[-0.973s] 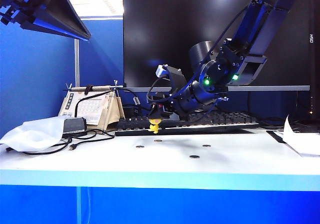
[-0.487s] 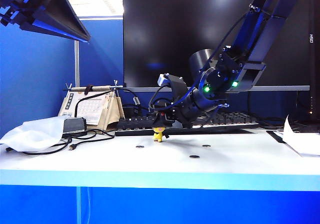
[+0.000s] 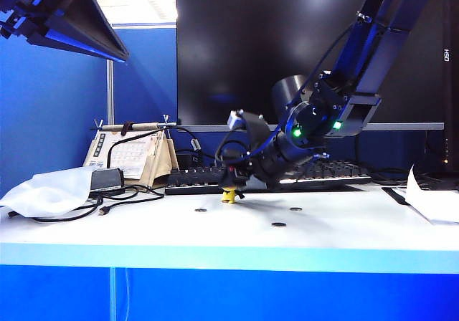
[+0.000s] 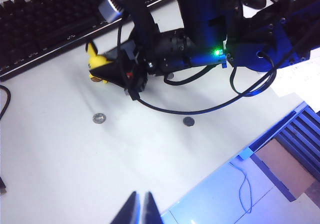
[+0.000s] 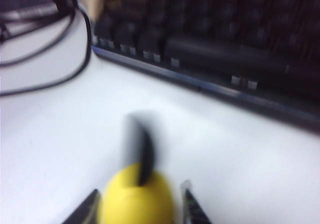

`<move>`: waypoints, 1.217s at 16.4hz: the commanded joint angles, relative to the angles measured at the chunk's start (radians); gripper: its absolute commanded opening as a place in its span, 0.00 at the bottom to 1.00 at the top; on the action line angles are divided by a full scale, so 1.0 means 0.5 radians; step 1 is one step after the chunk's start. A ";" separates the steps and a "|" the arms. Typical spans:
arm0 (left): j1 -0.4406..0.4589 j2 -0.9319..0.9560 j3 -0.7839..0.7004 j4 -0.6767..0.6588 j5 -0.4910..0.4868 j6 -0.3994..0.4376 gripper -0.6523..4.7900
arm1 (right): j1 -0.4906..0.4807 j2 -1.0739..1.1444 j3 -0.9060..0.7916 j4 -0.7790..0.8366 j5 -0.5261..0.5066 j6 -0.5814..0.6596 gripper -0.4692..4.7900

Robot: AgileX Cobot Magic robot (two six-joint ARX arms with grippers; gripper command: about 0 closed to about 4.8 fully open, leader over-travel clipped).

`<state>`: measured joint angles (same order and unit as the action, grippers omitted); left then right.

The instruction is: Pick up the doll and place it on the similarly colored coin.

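Exterior view: right claw (image 3: 230,190) is setting small bright yellow plastic doll (image 3: 229,195) on white tabletop (image 3: 337,224), fingers flanking it w/ slight gaps; left claw (image 4: 140,209) is hovering nearly pressed together.

The right gripper (image 3: 231,190) has come down and carried the doll (image 3: 229,195) from mid-air onto the tabletop (image 3: 215,228), fingers loosening.

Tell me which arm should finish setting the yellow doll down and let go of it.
Right. The right hand has the small yellow toy doll between its fingers, low at the white table by the black keyboard. The left hand hangs apart from it, fingers together, holding nothing.
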<state>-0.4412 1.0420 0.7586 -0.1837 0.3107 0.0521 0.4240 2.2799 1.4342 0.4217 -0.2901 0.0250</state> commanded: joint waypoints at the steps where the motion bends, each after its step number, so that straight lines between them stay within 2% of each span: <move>1: 0.000 -0.002 -0.003 0.011 0.016 0.001 0.17 | 0.005 -0.006 0.006 0.002 -0.001 -0.006 0.49; 10: 0.000 -0.002 -0.003 0.013 0.015 0.041 0.17 | 0.005 -0.008 0.009 0.012 -0.003 0.026 0.49; 20: 0.000 -0.002 -0.011 0.021 0.015 0.047 0.17 | 0.008 -0.008 0.107 -0.163 -0.053 0.069 0.47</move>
<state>-0.4412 1.0424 0.7559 -0.1829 0.3107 0.0715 0.4248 2.2799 1.4788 0.3378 -0.3111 0.0593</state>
